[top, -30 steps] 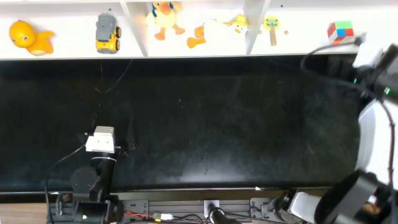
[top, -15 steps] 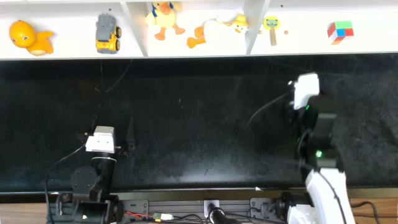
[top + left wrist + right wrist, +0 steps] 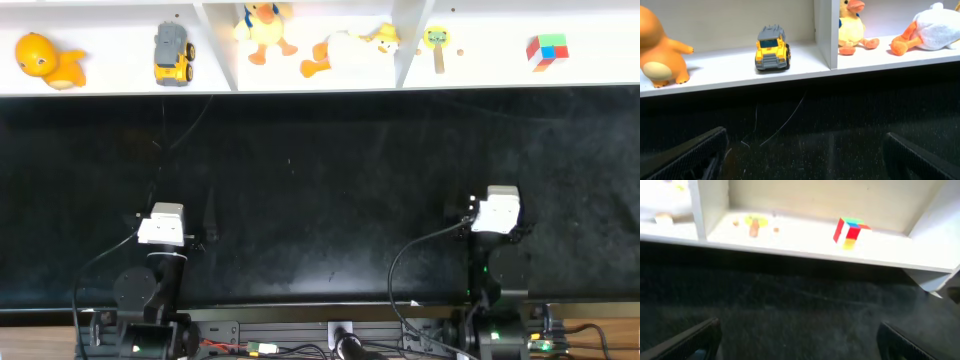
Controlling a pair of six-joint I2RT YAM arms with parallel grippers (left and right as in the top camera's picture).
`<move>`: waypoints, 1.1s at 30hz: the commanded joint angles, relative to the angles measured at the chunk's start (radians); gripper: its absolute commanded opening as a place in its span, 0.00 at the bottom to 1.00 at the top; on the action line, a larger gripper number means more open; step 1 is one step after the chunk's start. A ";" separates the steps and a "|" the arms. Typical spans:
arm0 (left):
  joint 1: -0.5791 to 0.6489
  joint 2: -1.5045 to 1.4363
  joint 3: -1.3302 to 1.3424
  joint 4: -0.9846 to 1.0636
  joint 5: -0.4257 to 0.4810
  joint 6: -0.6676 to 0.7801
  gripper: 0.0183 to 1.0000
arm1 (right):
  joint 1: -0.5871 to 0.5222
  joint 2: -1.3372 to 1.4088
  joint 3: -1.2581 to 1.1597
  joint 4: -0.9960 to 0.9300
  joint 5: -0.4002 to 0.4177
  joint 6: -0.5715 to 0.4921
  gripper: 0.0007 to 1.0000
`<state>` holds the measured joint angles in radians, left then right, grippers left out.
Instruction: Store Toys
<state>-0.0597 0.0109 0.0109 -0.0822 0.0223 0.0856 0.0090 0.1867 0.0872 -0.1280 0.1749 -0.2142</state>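
Note:
Toys stand in the white shelf (image 3: 320,82) along the far edge of the table. From left to right they are an orange figure (image 3: 48,58), a yellow truck (image 3: 172,52), a yellow plush duck (image 3: 265,28), a white plush (image 3: 350,48), a small green toy (image 3: 437,40) and a multicoloured cube (image 3: 547,50). My left gripper (image 3: 163,225) sits low at the front left, open and empty, facing the truck (image 3: 772,47). At the front right, my right gripper (image 3: 497,212) is also open and empty, facing the cube (image 3: 850,230).
A black mat (image 3: 320,190) covers the table between the arms and the shelf. White dividers (image 3: 825,32) split the shelf into compartments. Cables run along the front edge.
The right arm has swung from the far right by the cube's compartment back to the front right near its base. The left arm has not moved.

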 commanded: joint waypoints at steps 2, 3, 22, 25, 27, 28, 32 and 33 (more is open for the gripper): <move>-0.007 -0.008 -0.003 -0.002 -0.002 0.016 1.00 | 0.004 -0.095 -0.080 0.051 -0.088 0.065 1.00; -0.007 -0.008 -0.003 -0.002 -0.002 0.016 1.00 | 0.004 -0.108 -0.082 0.057 -0.098 0.072 1.00; -0.007 -0.008 -0.003 -0.002 -0.002 0.016 1.00 | 0.030 -0.183 -0.083 0.053 -0.182 0.300 1.00; -0.007 -0.008 -0.003 -0.002 -0.002 0.016 1.00 | 0.030 -0.183 -0.083 0.053 -0.182 0.300 1.00; -0.007 -0.008 -0.003 -0.002 -0.002 0.016 1.00 | 0.030 -0.183 -0.083 0.052 -0.182 0.300 1.00; -0.007 -0.008 -0.003 -0.002 -0.002 0.016 1.00 | 0.030 -0.183 -0.083 0.052 -0.182 0.300 1.00; -0.007 -0.008 -0.003 -0.002 -0.002 0.016 1.00 | 0.030 -0.182 -0.083 0.051 -0.182 0.300 1.00; -0.007 -0.008 -0.003 -0.002 -0.002 0.016 1.00 | 0.030 -0.182 -0.083 0.051 -0.182 0.300 0.99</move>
<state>-0.0597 0.0113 0.0109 -0.0822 0.0227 0.0856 0.0338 0.0128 0.0181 -0.0795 0.0032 0.0788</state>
